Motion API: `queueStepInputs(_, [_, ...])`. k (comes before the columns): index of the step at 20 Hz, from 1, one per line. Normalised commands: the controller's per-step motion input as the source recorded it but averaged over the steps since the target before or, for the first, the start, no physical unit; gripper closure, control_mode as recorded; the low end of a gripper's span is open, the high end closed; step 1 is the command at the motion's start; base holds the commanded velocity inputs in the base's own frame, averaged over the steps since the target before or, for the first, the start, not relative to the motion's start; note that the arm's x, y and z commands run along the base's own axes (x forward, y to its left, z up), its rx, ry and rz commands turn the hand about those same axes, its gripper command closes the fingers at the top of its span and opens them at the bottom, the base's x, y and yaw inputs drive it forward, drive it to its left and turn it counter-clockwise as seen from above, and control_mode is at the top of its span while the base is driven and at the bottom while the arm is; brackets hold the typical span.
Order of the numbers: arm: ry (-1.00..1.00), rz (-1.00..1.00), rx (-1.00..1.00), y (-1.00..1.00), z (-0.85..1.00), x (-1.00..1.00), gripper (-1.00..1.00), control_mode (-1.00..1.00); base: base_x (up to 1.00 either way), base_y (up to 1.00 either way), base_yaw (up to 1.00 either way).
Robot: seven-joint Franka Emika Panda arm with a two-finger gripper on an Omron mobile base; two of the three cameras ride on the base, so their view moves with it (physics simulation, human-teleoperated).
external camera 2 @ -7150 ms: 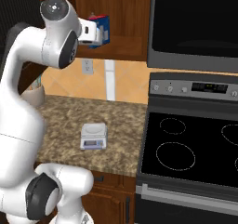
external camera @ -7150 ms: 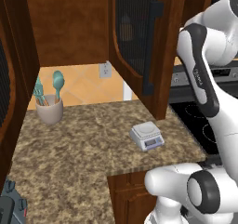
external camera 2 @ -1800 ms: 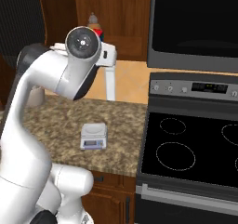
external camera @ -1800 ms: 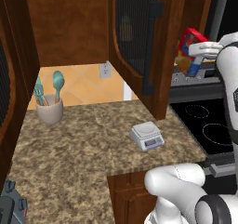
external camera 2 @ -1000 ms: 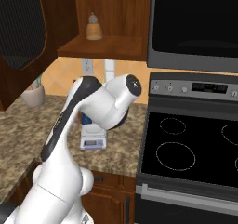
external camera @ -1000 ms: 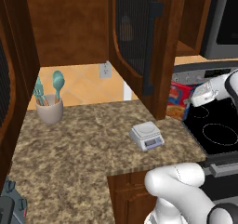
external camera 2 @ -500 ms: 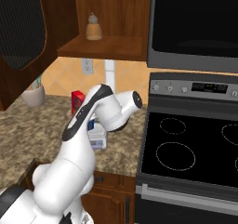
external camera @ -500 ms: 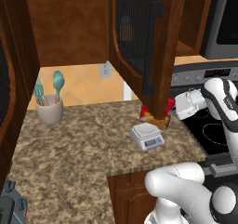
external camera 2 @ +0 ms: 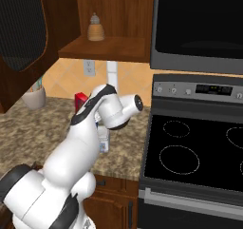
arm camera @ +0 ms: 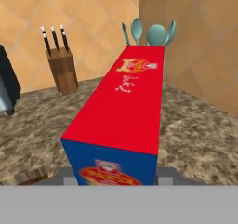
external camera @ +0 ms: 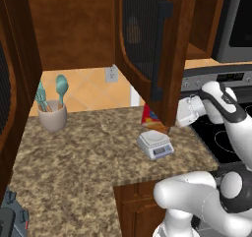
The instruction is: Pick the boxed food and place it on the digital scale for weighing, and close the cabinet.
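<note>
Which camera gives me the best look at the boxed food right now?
The hand view: the boxed food spans the frame, red side and printed labels clear. The left base view shows just a red sliver beside the cabinet door. The right base view shows a red corner behind the arm.

Granite counter [external camera: 74, 157] seen under the wall units. Cup [external camera: 51, 119] with teal utensils [external camera: 61, 86] placed at the back left, by the tiled wall. Outlet [external camera: 111, 74] mounted on that wall. Knife block [arm camera: 63, 72] stood on the counter against the tiles. Black stove [external camera 2: 199, 157] set right of the counter, microwave [external camera 2: 199, 26] above. Small bottle [external camera 2: 95, 28] left on a shelf.
</note>
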Motion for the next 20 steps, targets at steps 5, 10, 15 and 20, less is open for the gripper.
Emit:
queueStepInputs(5, [-0.04,0.00,-0.09,0.03,-0.19,0.15,1.00,-1.00,0.00,0.00,0.00])
queueStepInputs(10, [0.01,0.00,-0.09,0.00,-0.12,0.04,1.00,-1.00,0.00,0.00,0.00])
queueStepInputs(15, [0.02,0.01,-0.01,-0.24,-0.33,0.18,1.00,-1.00,0.00,0.00,0.00])
queueStepInputs(20, [0.07,0.01,0.00,-0.15,-0.35,0.14,1.00,-1.00,0.00,0.00,0.00])
